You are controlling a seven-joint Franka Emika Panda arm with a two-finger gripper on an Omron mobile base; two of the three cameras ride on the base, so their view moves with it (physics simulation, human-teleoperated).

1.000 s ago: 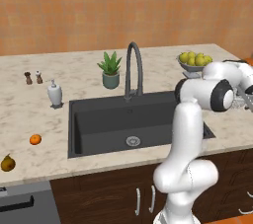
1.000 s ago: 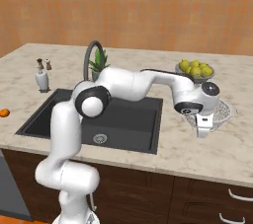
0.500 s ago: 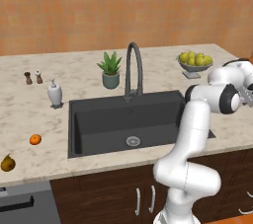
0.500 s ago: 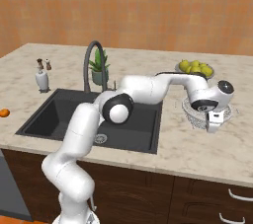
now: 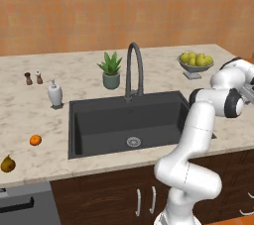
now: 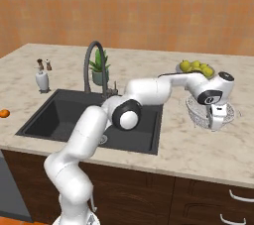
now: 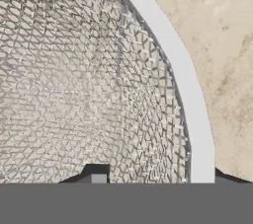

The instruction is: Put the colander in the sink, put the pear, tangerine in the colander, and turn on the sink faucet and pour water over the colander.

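Marble tabletop (image 5: 89,78), broad and pale, carrying everything. Dark sink (image 5: 126,122) sunk in the middle, basin bare but for the silver drain. Sink faucet (image 5: 134,70) arched over the back edge, no water showing.

White arm stretched far to the right end of the tabletop, wrist pointing down. Tool (image 6: 217,121) lowered onto the colander (image 6: 211,112), which sits on the tabletop well right of the sink, just in front of the footed fruit bowl (image 6: 197,70). In the hand view, mesh wall on one side and white rim (image 7: 180,70) running between the two fingertips: one finger (image 7: 96,176) inside the bowl, the other outside, placed to pinch the thin rim. Jaws partly drawn in; whether already clamping the rim, cannot tell. Rim grasp sensible here, the mesh bowl being far too wide to span.

Potted plant (image 5: 111,69) behind the sink, left of the faucet. Soap dispenser (image 5: 55,94) and two small shakers (image 5: 33,78) further left.

Tangerine (image 5: 35,140) and pear (image 5: 7,164) at the far left front of the tabletop, well apart from the colander, untouched. Likely left for after the colander goes into the sink.

Judged step: securing the colander for the carry across to the basin; task barely begun.
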